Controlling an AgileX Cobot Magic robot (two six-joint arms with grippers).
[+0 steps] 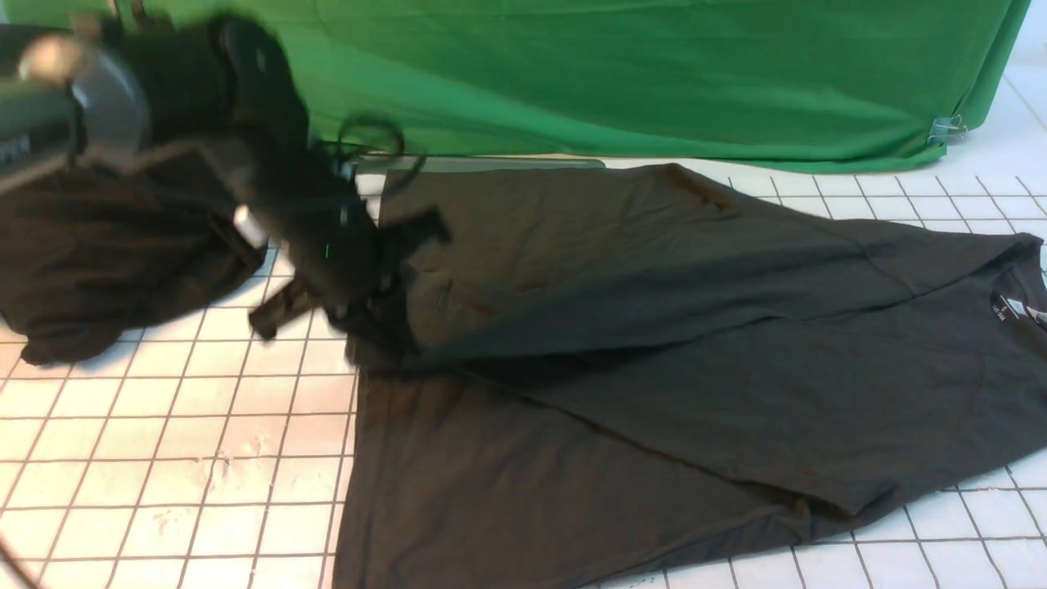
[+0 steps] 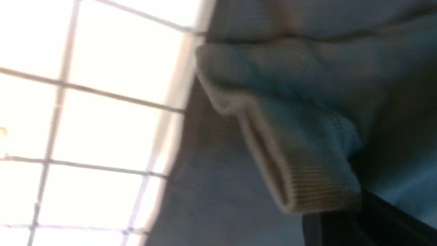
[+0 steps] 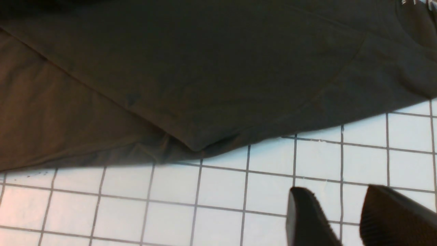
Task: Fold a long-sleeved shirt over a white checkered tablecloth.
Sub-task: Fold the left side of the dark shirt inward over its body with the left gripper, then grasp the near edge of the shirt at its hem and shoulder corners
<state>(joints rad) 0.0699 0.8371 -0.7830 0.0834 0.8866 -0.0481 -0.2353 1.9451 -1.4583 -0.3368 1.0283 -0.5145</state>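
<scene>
The long-sleeved shirt (image 1: 654,327), dark charcoal, lies spread on the white checkered tablecloth (image 1: 164,442), its neck label (image 1: 1010,309) at the far right. A sleeve is drawn across the body toward the left. My left gripper (image 1: 364,315), blurred, is shut on that sleeve at the shirt's left edge. In the left wrist view the ribbed cuff (image 2: 307,177) sticks out of the dark jaws of the left gripper (image 2: 334,222). My right gripper (image 3: 336,205) stands open over bare tablecloth (image 3: 222,191), close to the shirt's edge (image 3: 205,68), and is out of the front view.
A deeper-black cloth mass (image 1: 98,254) lies at the left behind my left arm. Plain green fabric (image 1: 654,74) hangs along the back, held by a clip (image 1: 947,128) at its right end.
</scene>
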